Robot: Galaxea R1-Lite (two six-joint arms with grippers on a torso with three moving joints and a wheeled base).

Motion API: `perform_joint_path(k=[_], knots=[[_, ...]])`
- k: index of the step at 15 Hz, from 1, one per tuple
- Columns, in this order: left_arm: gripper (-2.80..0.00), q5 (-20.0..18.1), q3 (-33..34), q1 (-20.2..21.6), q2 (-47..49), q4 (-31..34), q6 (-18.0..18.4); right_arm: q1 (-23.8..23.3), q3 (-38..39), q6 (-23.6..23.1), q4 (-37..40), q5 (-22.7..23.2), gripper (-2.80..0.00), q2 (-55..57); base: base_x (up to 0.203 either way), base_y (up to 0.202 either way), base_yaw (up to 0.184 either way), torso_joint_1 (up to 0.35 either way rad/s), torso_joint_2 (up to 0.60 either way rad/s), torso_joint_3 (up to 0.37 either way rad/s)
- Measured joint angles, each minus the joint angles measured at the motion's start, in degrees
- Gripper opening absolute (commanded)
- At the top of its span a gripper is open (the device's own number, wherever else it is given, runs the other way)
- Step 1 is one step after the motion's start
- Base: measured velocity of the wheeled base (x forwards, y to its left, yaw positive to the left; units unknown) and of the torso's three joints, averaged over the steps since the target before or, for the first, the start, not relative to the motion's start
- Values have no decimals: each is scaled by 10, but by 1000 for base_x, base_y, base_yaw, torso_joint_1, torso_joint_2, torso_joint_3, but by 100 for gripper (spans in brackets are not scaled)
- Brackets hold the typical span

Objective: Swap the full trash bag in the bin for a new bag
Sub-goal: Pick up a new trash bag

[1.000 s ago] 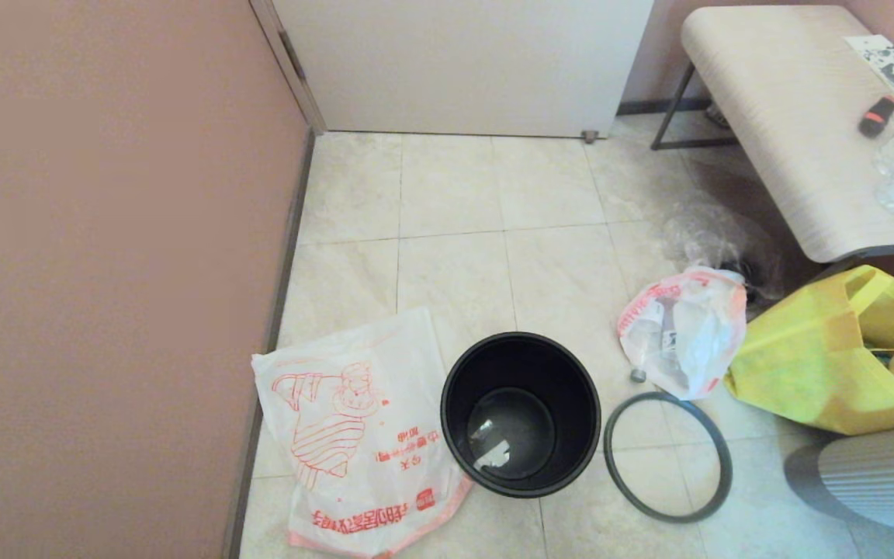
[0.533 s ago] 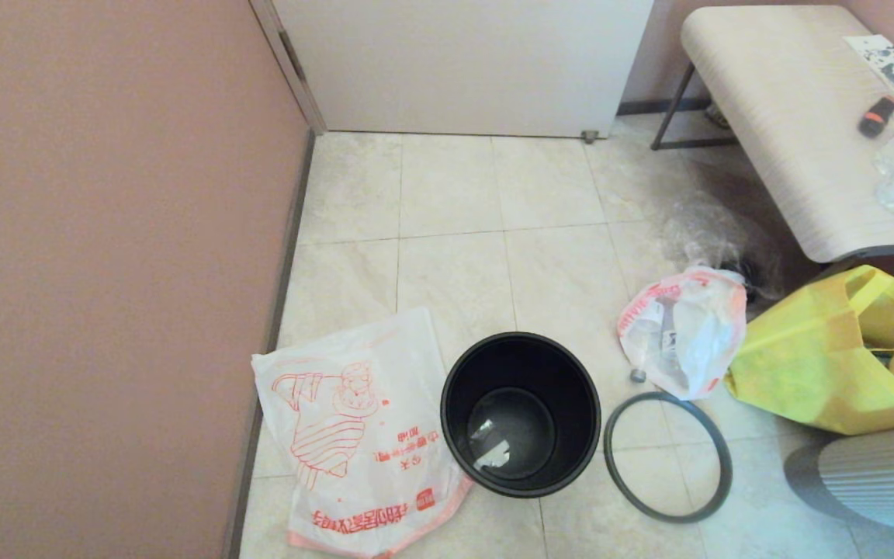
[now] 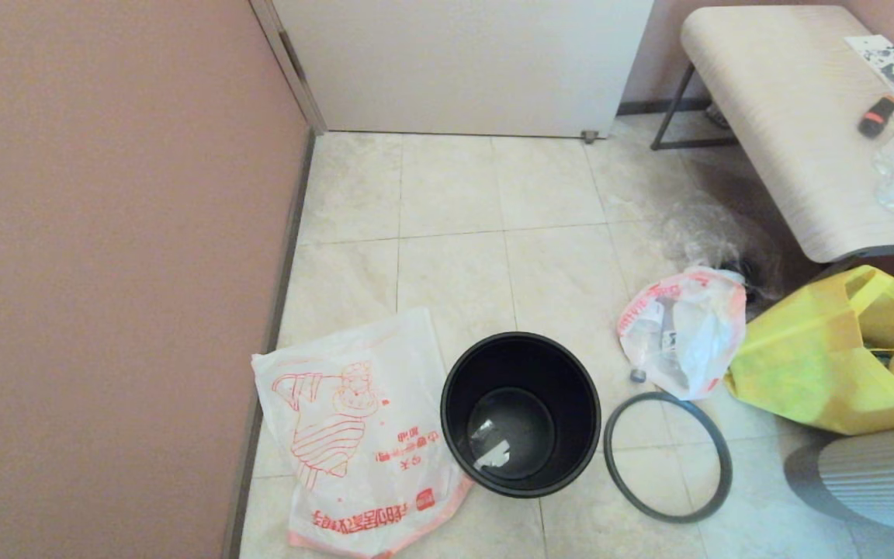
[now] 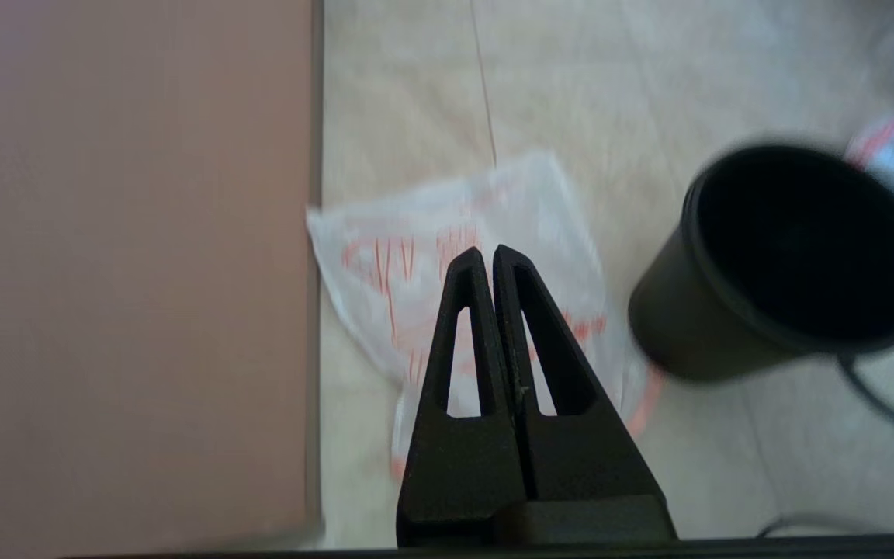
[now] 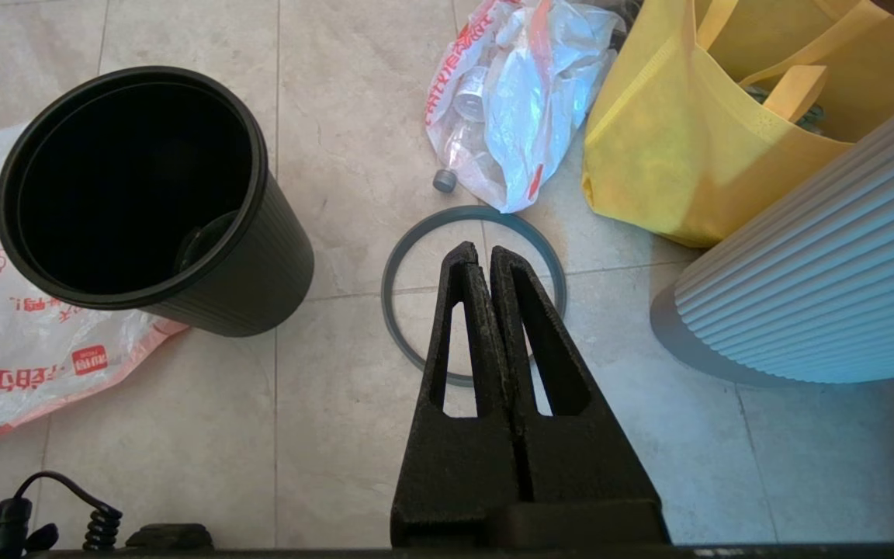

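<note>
The bin [image 3: 521,414] stands upright on the floor. New bag [image 3: 354,439]: flat, touching the bin's left. Full trash bag [image 3: 684,330]: right of the bin, apart. Left gripper [image 4: 490,260], above the new bag, and right gripper [image 5: 486,256], above the hoop [image 3: 668,456], have fingers pressed together, holding nothing.

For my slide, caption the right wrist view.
Shut right gripper hovers over the grey hoop rim, between the empty bin and full trash bag.

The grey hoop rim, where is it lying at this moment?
In the head view the grey hoop rim lies flat on the floor just right of the bin, off the bin, with the full trash bag just beyond it.
</note>
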Motion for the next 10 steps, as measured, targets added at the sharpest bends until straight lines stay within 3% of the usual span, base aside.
perform_joint_path(k=[4,8,10], knots=[[-280,-13,-65,0,89,0,23,0,0,0,0,0,-280,0,0,0,0,0,0,0],[-280,-56,-104,0,221,1,111,0,0,0,0,0,-280,0,0,0,0,0,0,0],[-280,-65,-128,0,295,2,134,0,0,0,0,0,-280,0,0,0,0,0,0,0]])
